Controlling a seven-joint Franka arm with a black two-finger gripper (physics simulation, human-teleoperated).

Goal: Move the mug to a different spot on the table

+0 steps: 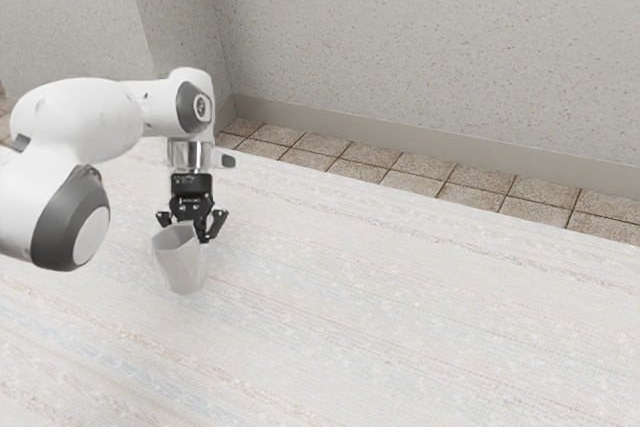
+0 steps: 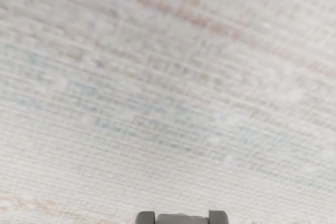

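Observation:
A pale grey faceted mug (image 1: 180,259) stands upright near the exterior view's left, on the light woven table top (image 1: 400,307). My black gripper (image 1: 203,234) comes straight down onto the mug's rim on the side toward the exterior view's right, and its fingers pinch the wall there. In the wrist view two dark fingertips (image 2: 145,217) show with a pale piece of the mug (image 2: 182,219) held between them. I cannot tell whether the mug's base rests on the table or hangs just above it.
The table top stretches wide toward the exterior view's right and front. Behind the table lie a brown tiled floor (image 1: 450,172) and speckled grey walls (image 1: 420,37). My white arm (image 1: 80,147) fills the left side.

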